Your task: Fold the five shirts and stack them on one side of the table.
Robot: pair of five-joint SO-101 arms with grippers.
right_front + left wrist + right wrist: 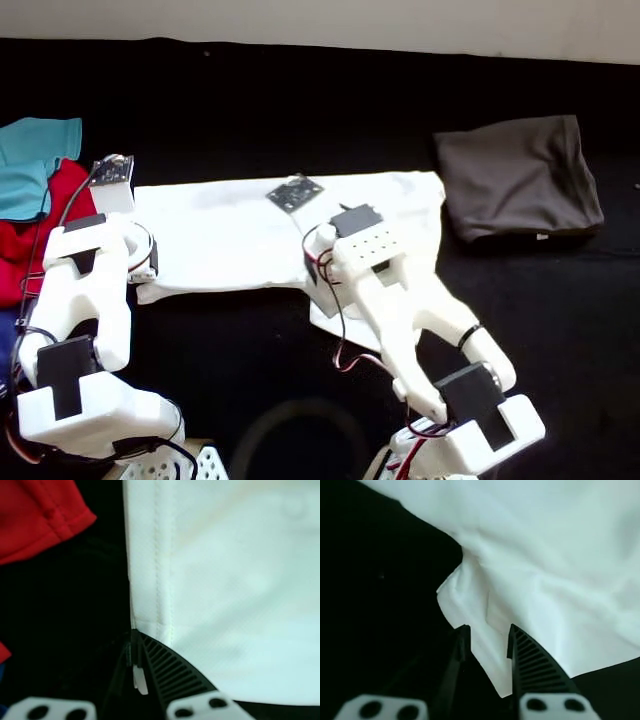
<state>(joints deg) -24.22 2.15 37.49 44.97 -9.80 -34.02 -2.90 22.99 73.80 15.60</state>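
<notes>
The white shirt (230,235) lay spread across the table's centre, with the folded grey shirt (520,180) toward two o'clock. The left gripper (136,652) was pinched closed on the shirt's hem corner at nine o'clock. The right gripper (486,637), at the six o'clock edge, stood with jaws parted astride a loose fold. Closing there first, then lifting both together, would probably keep the fold square.

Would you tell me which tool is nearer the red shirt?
Left. The left tool holds the white shirt beside the red shirt; the right tool is farther off, midway along it.
</notes>
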